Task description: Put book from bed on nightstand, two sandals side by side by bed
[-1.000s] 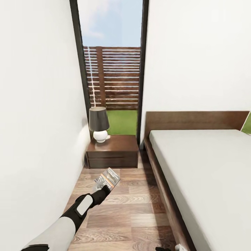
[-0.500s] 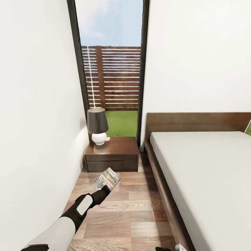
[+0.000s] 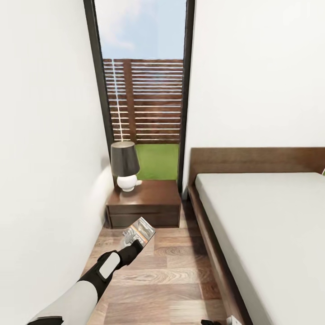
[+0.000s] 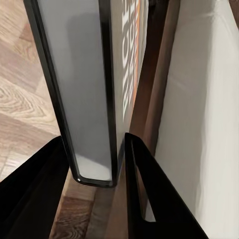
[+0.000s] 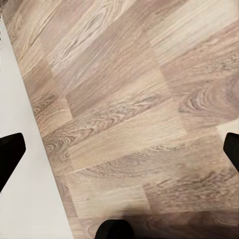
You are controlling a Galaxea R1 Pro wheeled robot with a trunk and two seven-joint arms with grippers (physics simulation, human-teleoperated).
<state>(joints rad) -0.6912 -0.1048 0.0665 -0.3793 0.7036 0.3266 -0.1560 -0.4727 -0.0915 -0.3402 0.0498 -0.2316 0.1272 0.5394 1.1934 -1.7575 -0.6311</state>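
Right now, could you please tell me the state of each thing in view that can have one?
book: off the bed, held edge-on in the left hand, above the floor.
left hand: shut on the book.
right hand: open, fingertips wide apart, nothing between them, over the floor.
nightstand: both drawers shut, lamp on its top.
lamp: upright, unlit as far as I can tell.
bed: mattress bare.

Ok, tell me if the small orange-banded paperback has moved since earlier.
Yes. Held in the left gripper, the paperback has come closer to the dark-brown wooden nightstand.
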